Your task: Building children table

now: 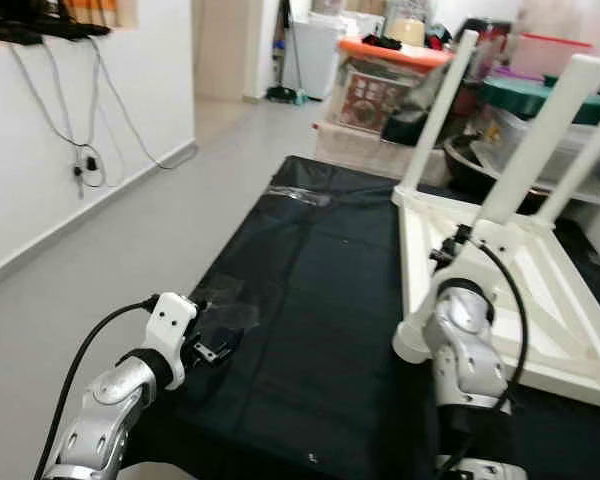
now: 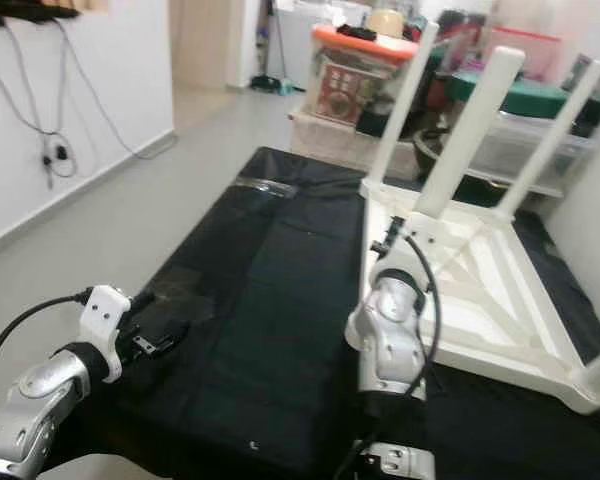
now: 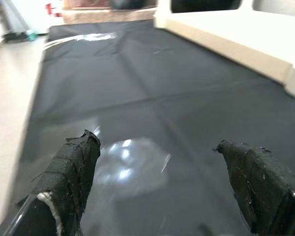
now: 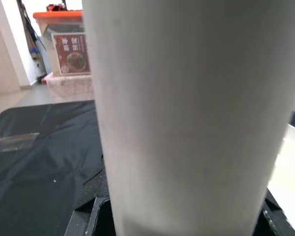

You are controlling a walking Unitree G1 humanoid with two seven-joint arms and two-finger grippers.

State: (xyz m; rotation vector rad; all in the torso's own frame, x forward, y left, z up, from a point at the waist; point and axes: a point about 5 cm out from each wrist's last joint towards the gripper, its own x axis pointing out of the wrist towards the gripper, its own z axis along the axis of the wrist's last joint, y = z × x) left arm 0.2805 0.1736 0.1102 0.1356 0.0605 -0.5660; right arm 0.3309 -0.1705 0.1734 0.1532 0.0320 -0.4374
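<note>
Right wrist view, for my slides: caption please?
Right gripper closes around a white table leg above the black sheet.

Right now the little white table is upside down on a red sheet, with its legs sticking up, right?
Not quite. The sheet is black, not red, as the left eye view shows. The rest holds: the white table lies upside down on it with its legs pointing up.

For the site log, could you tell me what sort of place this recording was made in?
Most likely a room in a home: a bare grey floor, a table laid with a black sheet, an upturned white children's table, and stacked storage boxes behind it.
</note>
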